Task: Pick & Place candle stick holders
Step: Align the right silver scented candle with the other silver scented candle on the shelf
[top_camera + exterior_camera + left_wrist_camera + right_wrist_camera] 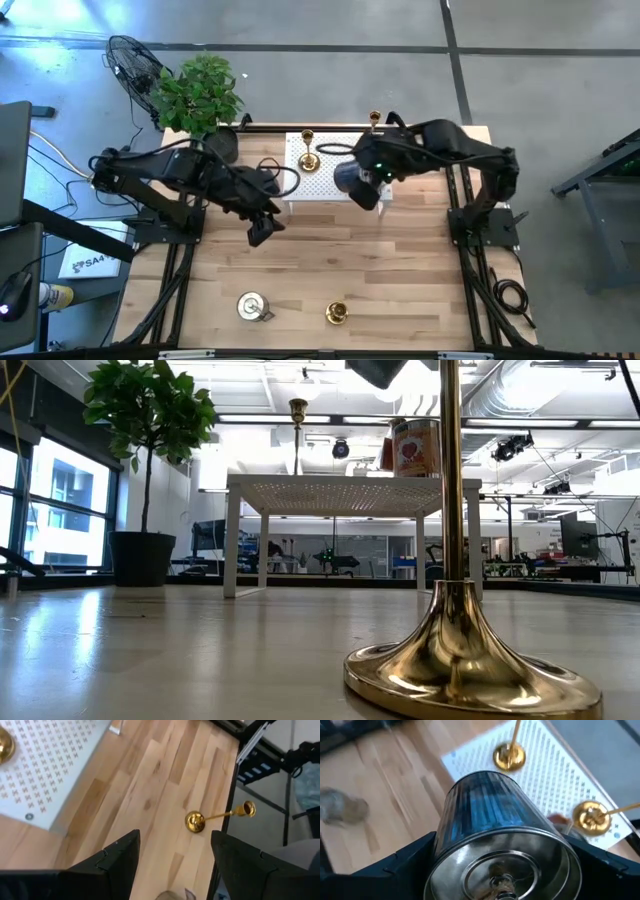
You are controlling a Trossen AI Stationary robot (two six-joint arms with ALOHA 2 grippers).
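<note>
High view: right gripper [362, 186] hugs a silver tin can over the white stand [325, 185], at 12 o'clock on the table [400, 260]. Two gold sticks [308, 160] stand there already, so 2 look done. Left gripper [262, 228] hangs spread, empty, near the middle. At 6 o'clock wait 1 silver cup [250, 306] & 1 gold stick [337, 313].

Low view: that gold stick [455, 650] fills the front.

Left wrist: fingers [115, 857] apart, nothing between.

Right wrist: silver tin can pinched between the jaws.
</note>
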